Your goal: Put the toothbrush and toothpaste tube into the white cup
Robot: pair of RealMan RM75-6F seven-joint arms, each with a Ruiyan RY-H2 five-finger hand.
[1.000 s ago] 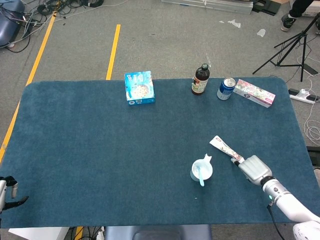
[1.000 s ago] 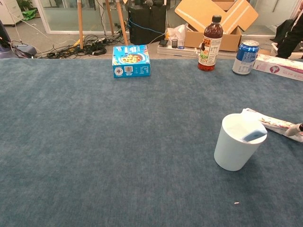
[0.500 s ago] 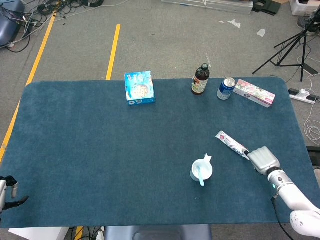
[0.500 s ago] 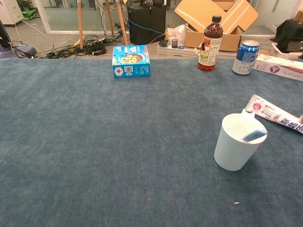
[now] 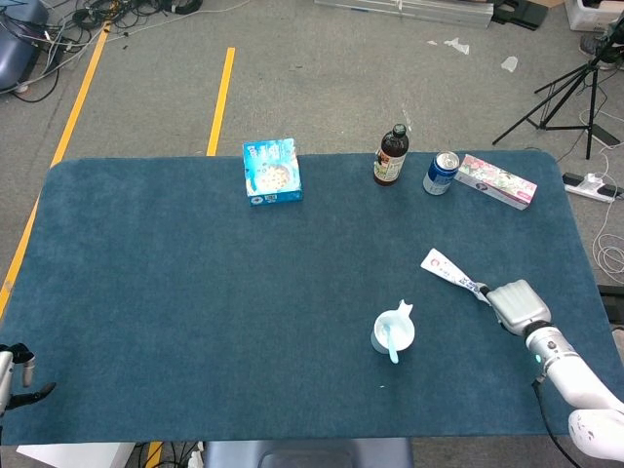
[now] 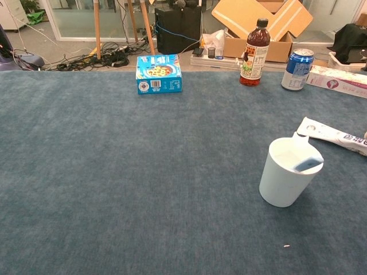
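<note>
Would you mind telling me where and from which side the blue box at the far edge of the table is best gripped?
A judgement: the blue box lies flat, printed face up, with bare cloth of the table in front and to the left and right. It is best taken across its two short ends from above, fingers going down either side, since the shallow walls offer little hold from the front. The right robot hand is nearer its side.

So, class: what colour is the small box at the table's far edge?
The small box is bright blue with a food picture; the chest view shows it best.
</note>
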